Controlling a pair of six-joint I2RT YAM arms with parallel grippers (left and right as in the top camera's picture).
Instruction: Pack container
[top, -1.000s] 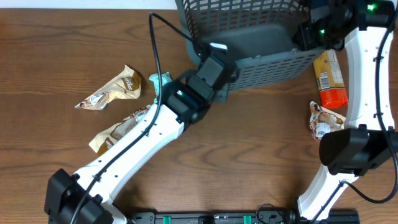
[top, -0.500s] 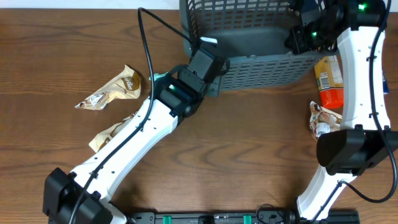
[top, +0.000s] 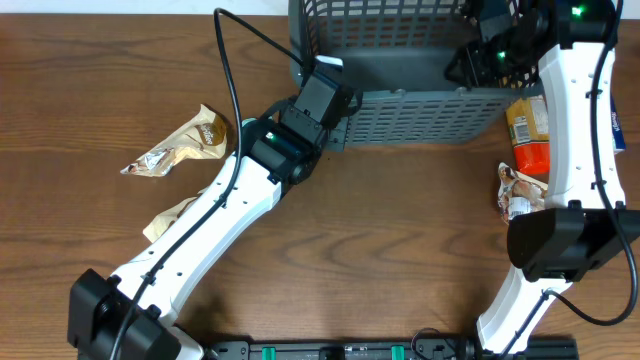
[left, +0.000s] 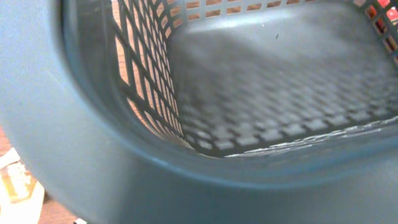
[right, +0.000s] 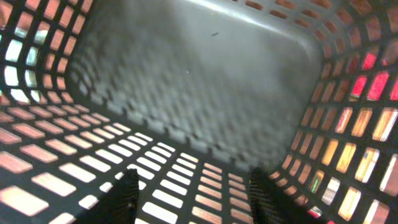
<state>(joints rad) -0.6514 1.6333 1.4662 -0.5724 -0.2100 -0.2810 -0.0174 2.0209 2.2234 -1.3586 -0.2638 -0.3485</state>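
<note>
The container (top: 420, 115), a dark blue-grey lattice basket, stands at the table's far middle, with its near wall facing the overhead camera. My left gripper (top: 330, 88) is at its front left corner, opening at the thick rim. In the left wrist view that rim (left: 81, 124) fills the bottom and hides the fingers. My right gripper (top: 475, 60) reaches inside the basket at its right end. In the right wrist view its fingers (right: 194, 193) are spread open over the lattice wall, and the solid floor (right: 205, 68) lies beyond them.
A gold snack packet (top: 185, 145) and a second one (top: 168, 218) lie left of my left arm. An orange and yellow packet (top: 530, 130) and a crumpled packet (top: 518, 190) lie right of the basket. The basket holds no packets.
The basket has swung from a skewed angle to square with the table, its right end coming towards the near edge. Both arms moved with it, the left gripper staying on the corner rim.
</note>
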